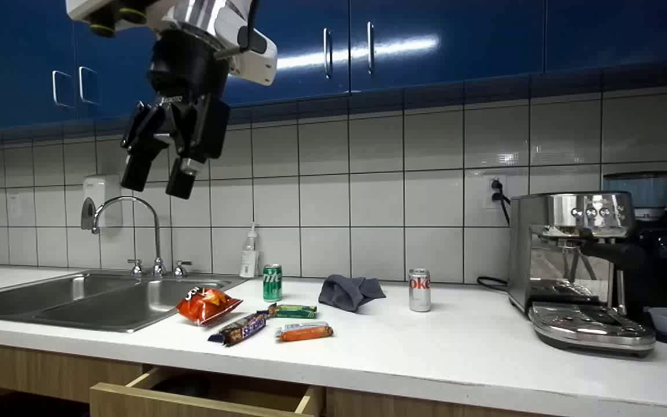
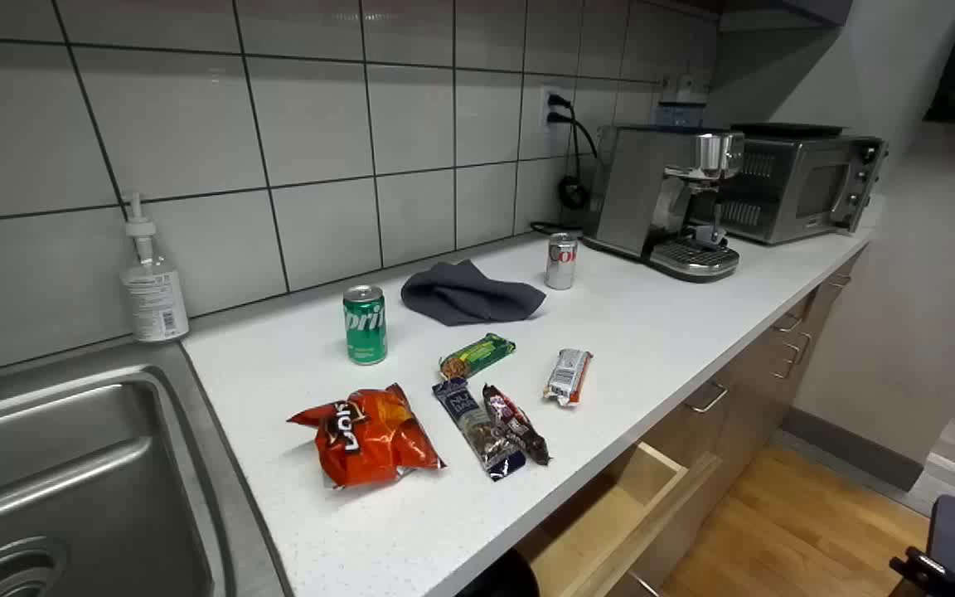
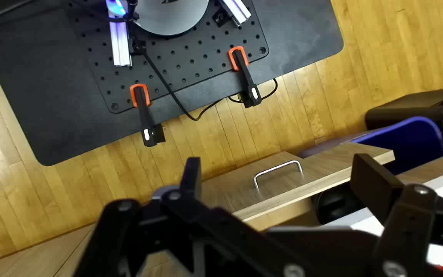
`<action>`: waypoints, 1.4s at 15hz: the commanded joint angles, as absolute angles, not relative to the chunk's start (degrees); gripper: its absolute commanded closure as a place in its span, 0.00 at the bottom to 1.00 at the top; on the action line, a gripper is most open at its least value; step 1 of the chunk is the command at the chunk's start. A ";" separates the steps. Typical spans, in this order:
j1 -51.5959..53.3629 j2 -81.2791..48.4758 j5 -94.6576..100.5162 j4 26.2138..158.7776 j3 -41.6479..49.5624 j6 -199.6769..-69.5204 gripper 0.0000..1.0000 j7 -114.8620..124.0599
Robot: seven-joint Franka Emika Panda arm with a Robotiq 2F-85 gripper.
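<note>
My gripper (image 1: 157,181) is open and empty, high above the counter near the sink. In the wrist view its fingers (image 3: 278,171) stand wide apart, with a pulled-out wooden drawer (image 3: 244,190) below. The drawer also shows in both exterior views (image 1: 194,403) (image 2: 647,535); a dark round thing (image 3: 333,204) is inside. On the counter are a red chip bag (image 2: 378,439), a green Sprite can (image 2: 366,332), a silver Coke can (image 2: 561,264), a dark cloth (image 2: 473,297), a green-wrapped bar (image 2: 484,355), two dark bars (image 2: 471,419) (image 2: 515,424) and a white-orange bar (image 2: 569,377).
A double sink (image 1: 107,301) with a faucet (image 1: 157,231) lies at the counter's end. A pump bottle (image 2: 152,290) stands by the wall. A coffee machine (image 1: 576,266) and microwave (image 2: 809,182) stand farther along. Blue cabinets (image 1: 443,40) hang above. A black table (image 3: 52,96) has clamps.
</note>
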State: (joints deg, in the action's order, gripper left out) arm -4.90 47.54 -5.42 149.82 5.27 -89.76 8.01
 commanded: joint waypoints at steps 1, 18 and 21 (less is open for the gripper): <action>-5.96 47.36 -5.90 149.72 4.47 -89.63 0.00 7.38; -4.83 45.12 -5.53 153.76 3.72 -96.53 0.00 5.06; -3.80 43.65 -5.55 155.34 3.14 -100.13 0.00 3.86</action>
State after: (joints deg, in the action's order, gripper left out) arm -4.27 44.69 -5.42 153.58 4.57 -96.56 5.60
